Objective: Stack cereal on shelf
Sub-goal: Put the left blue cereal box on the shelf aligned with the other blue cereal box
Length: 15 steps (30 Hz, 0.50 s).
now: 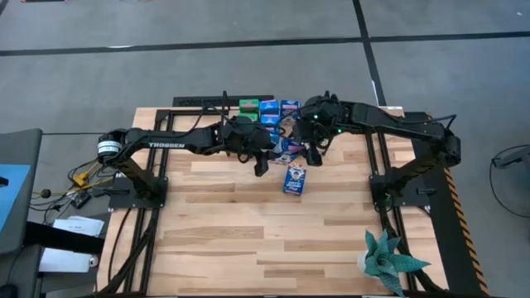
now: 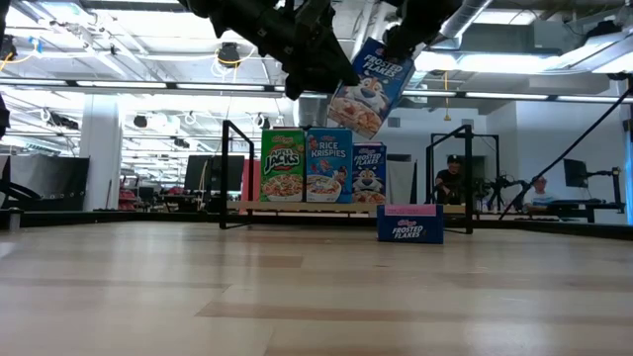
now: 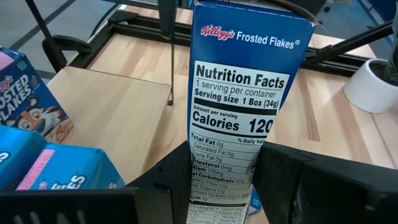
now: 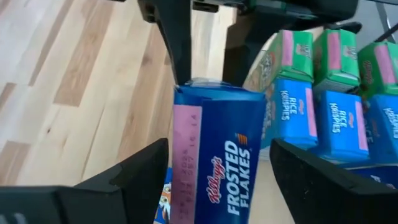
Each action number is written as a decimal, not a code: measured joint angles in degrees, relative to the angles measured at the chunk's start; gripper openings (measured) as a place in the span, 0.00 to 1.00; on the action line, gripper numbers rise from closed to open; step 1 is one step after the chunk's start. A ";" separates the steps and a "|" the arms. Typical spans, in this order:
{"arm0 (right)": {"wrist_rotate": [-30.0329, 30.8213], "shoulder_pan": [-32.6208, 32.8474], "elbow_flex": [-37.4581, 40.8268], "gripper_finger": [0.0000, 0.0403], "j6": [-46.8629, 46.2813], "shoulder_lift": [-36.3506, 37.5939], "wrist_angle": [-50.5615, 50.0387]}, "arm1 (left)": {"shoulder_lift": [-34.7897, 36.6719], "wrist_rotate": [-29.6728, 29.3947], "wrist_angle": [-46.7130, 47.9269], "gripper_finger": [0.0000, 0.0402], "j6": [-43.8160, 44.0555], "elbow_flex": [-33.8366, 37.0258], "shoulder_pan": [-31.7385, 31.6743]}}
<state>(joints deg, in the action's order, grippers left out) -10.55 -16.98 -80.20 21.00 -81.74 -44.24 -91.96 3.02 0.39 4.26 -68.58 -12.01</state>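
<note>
Right now the dark blue Frosted Flakes box (image 2: 371,84) hangs in the air between my two grippers, above and in front of the shelf (image 2: 267,207). My left gripper (image 3: 227,180) is clamped on it, a finger (image 3: 168,183) pressed flat on each broad face and the narrow nutrition panel running out past the fingertips. My right gripper (image 4: 221,171) straddles the other end with its fingers wide, wood showing on both sides of the box, so it grips nothing. I judge the box light, hollow and easily dented: thin glossy card that can slide in the pads, so I would pinch low on the broad faces near an edge, where the folds stiffen it, and squeeze gently. Beyond my right fingertips the shelf carries a row standing upright: Apple Jacks (image 2: 283,165), Rice Krispies (image 2: 327,164) and another Frosted Flakes (image 2: 368,170), with more green and blue boxes packed close by. One spare box (image 2: 408,224) lies on the table below my fingers.
</note>
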 joint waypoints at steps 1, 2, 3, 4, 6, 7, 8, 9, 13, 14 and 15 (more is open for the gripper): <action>-0.01 -0.04 0.00 0.75 -0.01 0.03 0.05 | 0.00 -0.06 -0.01 0.32 0.01 -0.01 0.00; 0.09 -0.04 0.00 0.74 0.01 0.03 0.05 | 0.00 -0.07 -0.01 0.32 0.03 -0.01 0.00; 0.16 -0.05 0.00 0.74 -0.01 0.03 0.05 | 0.00 -0.06 0.05 0.32 0.03 -0.01 0.02; 0.16 -0.05 0.00 0.74 -0.01 0.03 0.05 | 0.00 -0.10 0.14 0.32 0.03 -0.01 0.04; 0.16 0.17 0.00 0.72 -0.01 0.03 0.10 | 0.00 -0.08 0.14 0.32 0.03 -0.01 0.09; 0.16 0.18 0.00 0.71 0.00 0.03 0.08 | 0.00 -0.08 0.14 0.32 0.03 -0.01 0.09; 0.14 0.19 0.00 0.70 -0.01 0.03 0.08 | 0.00 -0.07 0.14 0.32 0.03 -0.01 0.09; 0.14 0.19 0.00 0.69 -0.01 0.03 0.08 | 0.00 -0.06 0.14 0.32 0.03 -0.01 0.09; 0.16 0.12 0.00 0.65 -0.14 0.03 0.05 | 0.00 -0.47 0.14 0.32 0.03 -0.01 0.09; 0.16 0.12 0.00 0.63 -0.14 0.03 0.05 | 0.00 -0.46 0.13 0.32 0.03 -0.01 0.07; 0.16 0.12 0.00 0.62 -0.14 0.03 0.05 | 0.00 -0.49 0.14 0.32 0.03 -0.01 0.07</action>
<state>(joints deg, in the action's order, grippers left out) -10.39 -16.86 -80.20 20.86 -81.71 -44.18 -91.96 2.53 0.54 4.29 -68.60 -11.94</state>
